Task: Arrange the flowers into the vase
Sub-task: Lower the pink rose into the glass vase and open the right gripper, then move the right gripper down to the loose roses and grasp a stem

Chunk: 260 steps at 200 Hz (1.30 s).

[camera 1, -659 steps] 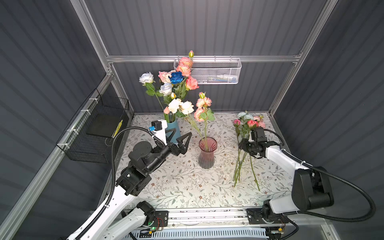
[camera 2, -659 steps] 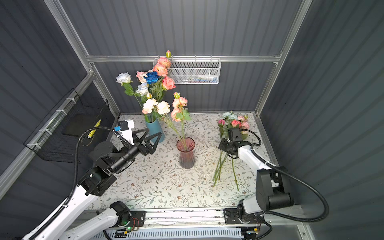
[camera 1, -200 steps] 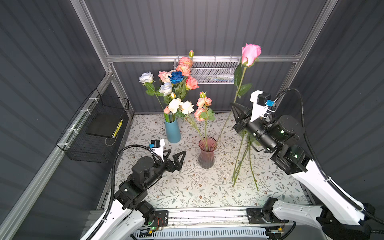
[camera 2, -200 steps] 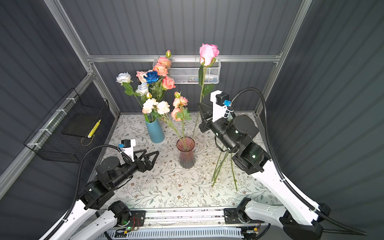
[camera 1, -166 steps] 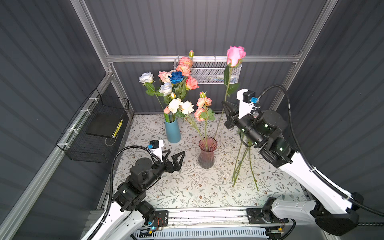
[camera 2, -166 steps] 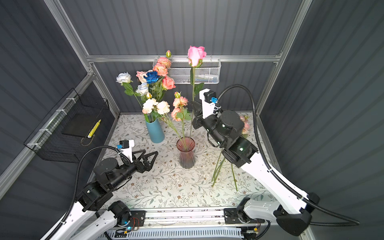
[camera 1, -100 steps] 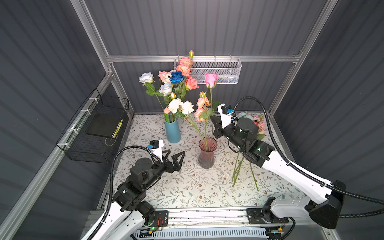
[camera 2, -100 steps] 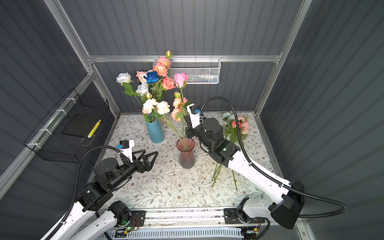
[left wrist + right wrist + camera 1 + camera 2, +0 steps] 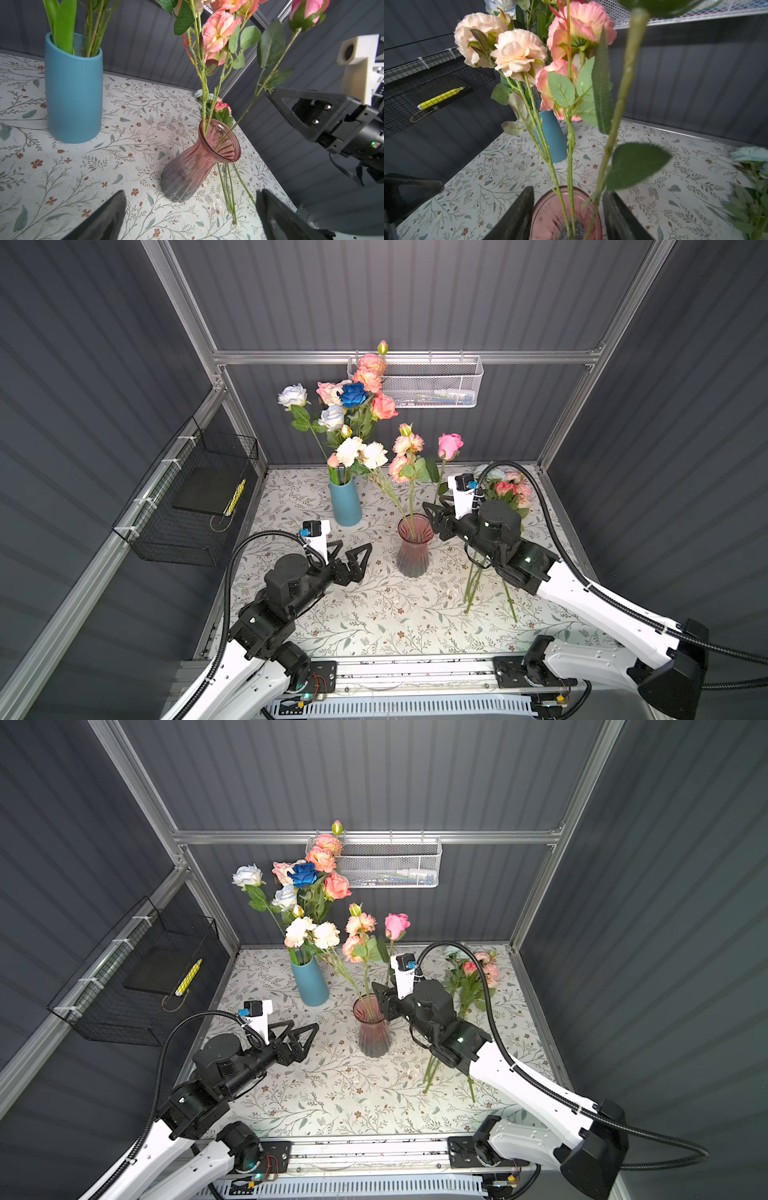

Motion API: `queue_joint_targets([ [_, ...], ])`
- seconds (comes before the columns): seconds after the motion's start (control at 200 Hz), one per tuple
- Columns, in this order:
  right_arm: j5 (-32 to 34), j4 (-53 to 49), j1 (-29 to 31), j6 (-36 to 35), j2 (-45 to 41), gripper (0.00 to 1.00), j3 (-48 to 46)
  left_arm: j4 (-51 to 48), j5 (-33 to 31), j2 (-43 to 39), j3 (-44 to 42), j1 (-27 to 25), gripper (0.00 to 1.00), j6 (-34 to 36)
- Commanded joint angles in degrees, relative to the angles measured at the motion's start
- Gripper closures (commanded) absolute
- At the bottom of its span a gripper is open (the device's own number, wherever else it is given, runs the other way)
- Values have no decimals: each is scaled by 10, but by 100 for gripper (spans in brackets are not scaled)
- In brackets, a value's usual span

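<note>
On the flowered table (image 9: pixel 374 614), your right gripper (image 9: pixel 432 519) has come down from high above to the mouth of the pink glass vase (image 9: pixel 412 556). Its jaws have just parted. In the right wrist view they stand apart with the stem loose between them, so it holds nothing now. Your left gripper (image 9: pixel 355 551) waits over the table near this vase, spread wide and empty. The blue vase (image 9: pixel 345 506) at the back already carries a full bunch. The pile of flowers (image 9: pixel 505 491) lies on the table behind the right arm, not yet moved. The pink rose (image 9: pixel 449 446) now stands in the pink glass vase, leaning on the rim beside the peach flowers (image 9: pixel 409 444). I judge this rose is delivered, and the next one must come from the pile.
</note>
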Motion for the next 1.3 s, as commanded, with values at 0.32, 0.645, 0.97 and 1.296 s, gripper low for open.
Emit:
queue_joint_targets([
  [0.32,61,-100,-5,72,-125,37,-143,0,-9,-11,-7,-4,0,-1],
  [0.645,3,-189,-232,183,-94,52,-188,-2,-10,-22,-15,-4,0,-3],
  [0.97,-92,-236,-426,154,195,60,-91,-11,-13,-37,-14,-4,0,-3],
  [1.296,-72,-276,-432,135,300,64,-36,-22,-24,-55,-10,-4,0,7],
])
